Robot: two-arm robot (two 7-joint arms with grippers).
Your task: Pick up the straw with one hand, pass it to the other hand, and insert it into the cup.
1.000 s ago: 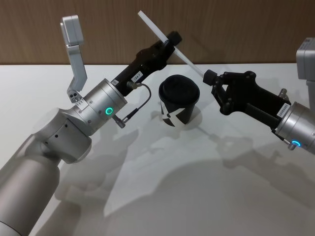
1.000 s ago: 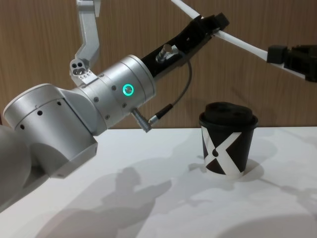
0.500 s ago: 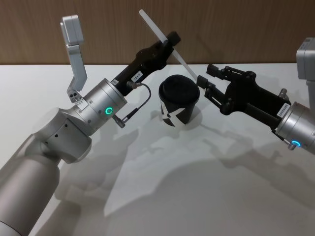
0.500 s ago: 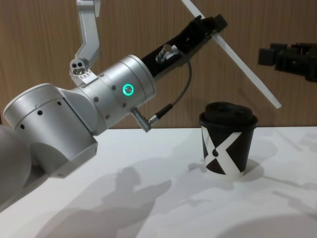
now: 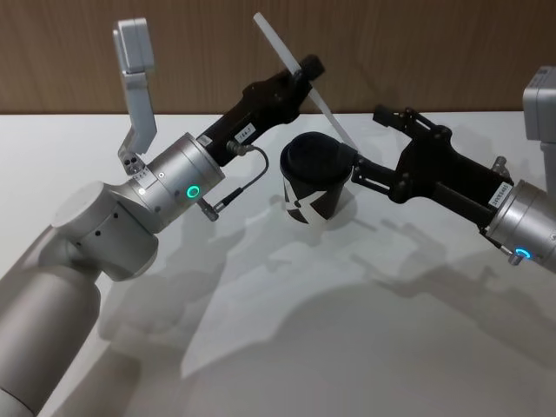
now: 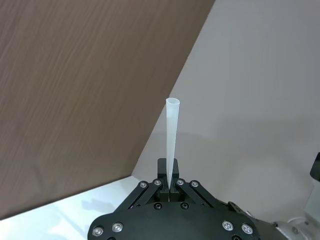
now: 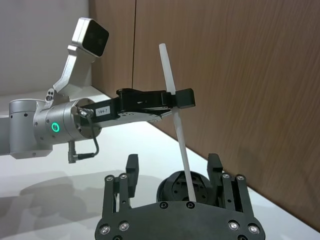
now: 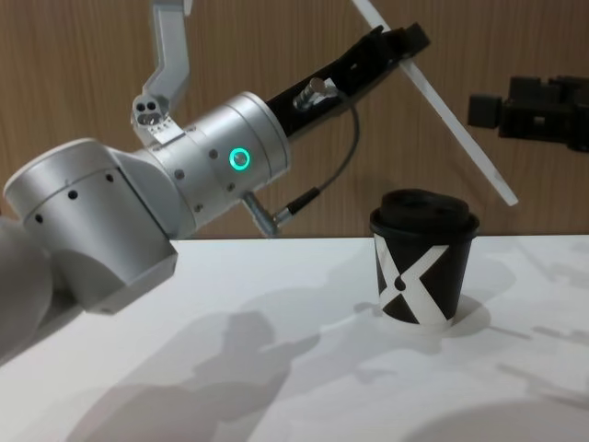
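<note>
The white straw (image 5: pixel 304 76) slants down over the table, with my left gripper (image 5: pixel 300 69) shut on its upper part. Its lower tip hangs just above and to the right of the black cup (image 5: pixel 314 178), which stands upright with its domed lid on. My right gripper (image 5: pixel 365 136) is open beside that lower tip, one finger on each side and neither touching it. The chest view has the straw (image 8: pixel 442 101) running from the left gripper (image 8: pixel 400 41) towards the cup (image 8: pixel 423 267). In the right wrist view the straw (image 7: pixel 170 80) passes between my open right gripper's fingers (image 7: pixel 132 170).
The white table (image 5: pixel 347 330) lies open in front of the cup, with a wooden wall (image 5: pixel 417 43) behind it. A grey cable (image 5: pixel 248 178) loops from my left wrist close to the cup's left side.
My right gripper has opened wide and let go of the straw's lower end. The straw, still held by my left gripper, has tilted steeper, its tip now near the cup's lid.
</note>
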